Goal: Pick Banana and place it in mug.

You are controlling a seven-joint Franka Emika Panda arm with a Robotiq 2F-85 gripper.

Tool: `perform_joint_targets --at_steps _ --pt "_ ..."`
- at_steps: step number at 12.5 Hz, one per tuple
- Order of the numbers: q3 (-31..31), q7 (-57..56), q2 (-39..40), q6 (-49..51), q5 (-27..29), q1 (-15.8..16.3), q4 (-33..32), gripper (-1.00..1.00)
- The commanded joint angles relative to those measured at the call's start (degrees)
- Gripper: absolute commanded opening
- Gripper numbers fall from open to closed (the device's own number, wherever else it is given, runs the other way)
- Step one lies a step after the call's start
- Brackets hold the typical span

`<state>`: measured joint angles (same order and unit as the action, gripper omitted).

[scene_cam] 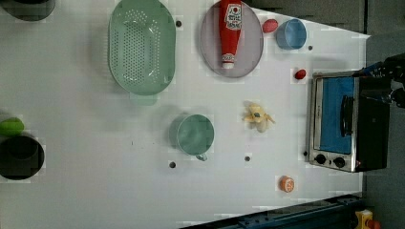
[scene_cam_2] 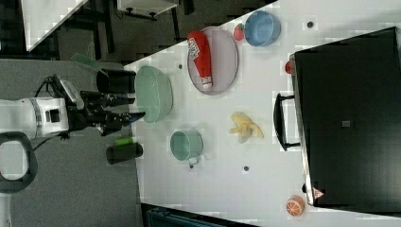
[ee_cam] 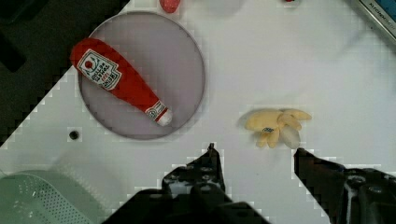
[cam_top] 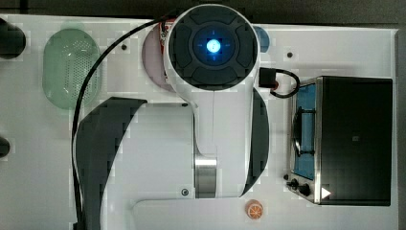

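The gripper (ee_cam: pixel 254 154) is hanging above the bench (ee_cam: pixel 336 84) with its fingers (ee_cam: pixel 212 161) spread apart and grasping nothing. In the wrist view the two fingertips are framing the bench surface just short of the banana (ee_cam: pixel 276 126), and no contact is occurring. In the right view the gripper (scene_cam_2: pixel 137 109) is appearing well above the scene, over the green perforated basket (scene_cam_2: pixel 153 92).

The banana is lying flat on the bench, peeled open with its pale yellow strips splayed. In the left view the banana (scene_cam: pixel 258 116) is sitting between the mug (scene_cam: pixel 193 134) and the toaster oven (scene_cam: pixel 344 121), apart from both. The mug is standing upright with its opening clear and nothing inside.

Beyond the banana, a ketchup bottle (ee_cam: pixel 119 81) is lying on a grey plate (ee_cam: pixel 187 56). An orange slice (scene_cam: pixel 286 183) is resting near the oven's front corner.

Task status, as judged: no step is complete. Descent onto the banana, closing the fingers, the lift, the transfer to the mug and the release are all remaining.
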<state>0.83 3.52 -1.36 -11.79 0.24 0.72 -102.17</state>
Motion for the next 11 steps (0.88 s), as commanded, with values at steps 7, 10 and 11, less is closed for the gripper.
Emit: perform_joint_targets --at_steps 7,10,11 --pt "-1.2 0.8 -15.9 10.0 0.1 -2.7 -13.7 1.00" --pt "-1.2 -1.6 -13.0 0.4 0.1 -2.5 -20.5 1.00" --pt "-1.1 -3.6 -12.0 -3.7 0.1 -2.4 -22.9 1.00"
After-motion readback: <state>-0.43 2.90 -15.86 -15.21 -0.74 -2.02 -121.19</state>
